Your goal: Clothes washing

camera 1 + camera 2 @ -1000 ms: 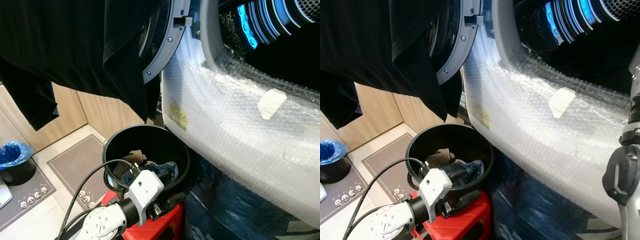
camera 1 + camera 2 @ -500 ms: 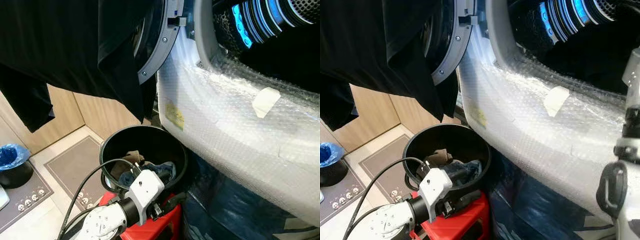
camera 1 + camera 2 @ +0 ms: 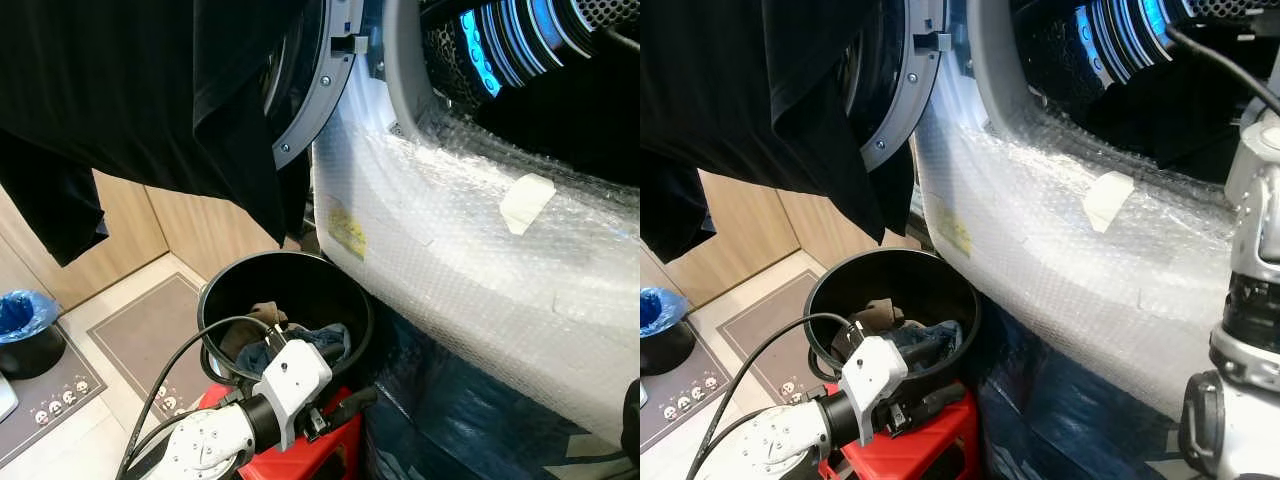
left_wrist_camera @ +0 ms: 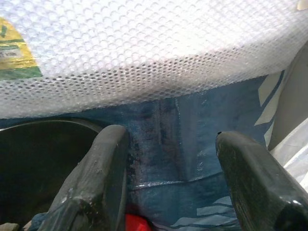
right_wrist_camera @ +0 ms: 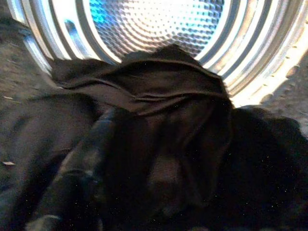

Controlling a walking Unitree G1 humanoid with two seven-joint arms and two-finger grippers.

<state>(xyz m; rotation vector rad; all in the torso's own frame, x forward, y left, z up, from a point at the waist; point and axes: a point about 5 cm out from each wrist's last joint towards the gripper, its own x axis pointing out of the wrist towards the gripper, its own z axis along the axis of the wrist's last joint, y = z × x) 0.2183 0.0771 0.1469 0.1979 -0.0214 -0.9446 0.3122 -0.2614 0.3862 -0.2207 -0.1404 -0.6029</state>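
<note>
My right jaws (image 5: 120, 159) press a dark brown garment (image 5: 159, 115) inside the shiny perforated steel drum (image 5: 159, 24), centre frame; their grip I cannot tell. Left jaws (image 4: 168, 163) gape empty beside the round black laundry bucket (image 3: 225, 290). Trailing fabric could snag the door rim.

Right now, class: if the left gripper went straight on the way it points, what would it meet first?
Probably the blue bag below the bubble wrap: it fills the gap between the left gripper's open fingers. Depth is unclear.

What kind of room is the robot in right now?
Probably a home laundry area: an open front-loading washing machine wrapped in bubble wrap, a black bucket holding clothes, and a dark garment in the drum.
</note>
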